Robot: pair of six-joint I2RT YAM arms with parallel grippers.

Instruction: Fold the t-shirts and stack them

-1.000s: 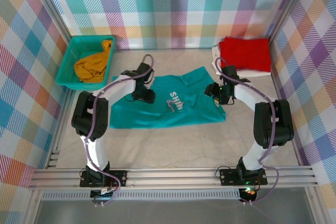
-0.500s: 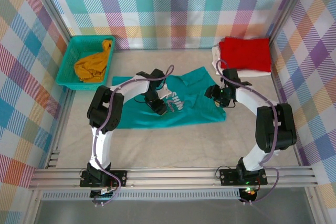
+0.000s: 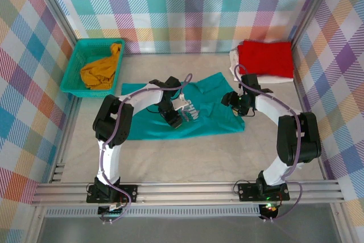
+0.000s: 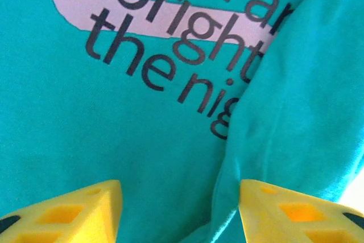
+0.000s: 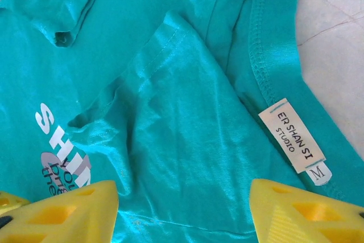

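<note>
The teal t-shirt (image 3: 207,119) lies spread out in the middle of the table, its white print (image 3: 187,109) partly covered by a fold. My left gripper (image 3: 173,119) hovers low over that print, open. In the left wrist view the left gripper (image 4: 179,211) straddles a raised fold of teal cloth (image 4: 244,140) close to its right finger. My right gripper (image 3: 236,102) stands open above the shirt's right side. The right wrist view has the right gripper (image 5: 182,209) over smooth teal fabric (image 5: 182,118) near the collar label (image 5: 293,142). A folded red t-shirt (image 3: 265,58) rests on a white one (image 3: 234,68) at the back right.
A teal mesh basket (image 3: 74,64) at the back left holds a crumpled mustard-yellow t-shirt (image 3: 102,69). Checked walls close in the table on three sides. Bare table (image 3: 187,163) stretches between the teal shirt and the arm bases.
My left gripper has slid right and nearer across the teal shirt onto the print, which it now partly hides. The right gripper has hardly moved.
</note>
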